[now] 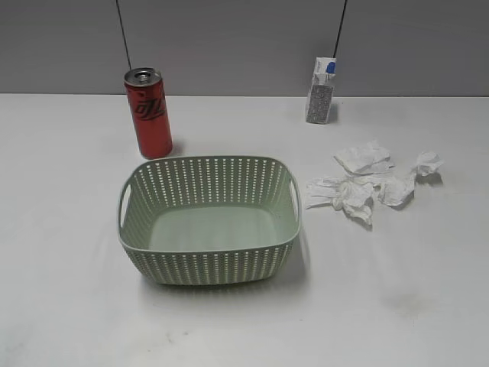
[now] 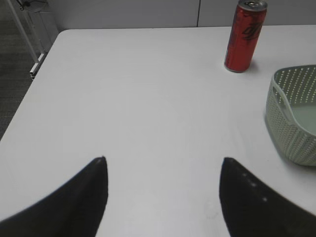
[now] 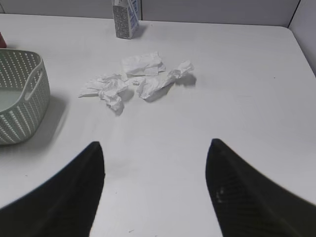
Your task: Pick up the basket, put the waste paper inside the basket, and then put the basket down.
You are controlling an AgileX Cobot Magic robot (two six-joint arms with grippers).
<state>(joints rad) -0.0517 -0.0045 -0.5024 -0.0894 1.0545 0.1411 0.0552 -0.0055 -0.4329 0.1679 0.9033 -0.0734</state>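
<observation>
The pale green perforated basket (image 1: 208, 222) stands empty on the white table, at centre in the exterior view. It also shows at the right edge of the left wrist view (image 2: 294, 116) and the left edge of the right wrist view (image 3: 19, 96). Several crumpled white waste paper wads (image 1: 370, 181) lie to its right, also in the right wrist view (image 3: 136, 81). My left gripper (image 2: 164, 160) is open and empty over bare table, left of the basket. My right gripper (image 3: 155, 144) is open and empty, nearer than the paper. Neither gripper shows in the exterior view.
A red can (image 1: 148, 113) stands behind the basket's left end, also in the left wrist view (image 2: 245, 35). A small white-and-grey carton with a blue top (image 1: 321, 90) stands at the back, behind the paper, also in the right wrist view (image 3: 125, 18). The table's left edge (image 2: 29, 86) shows.
</observation>
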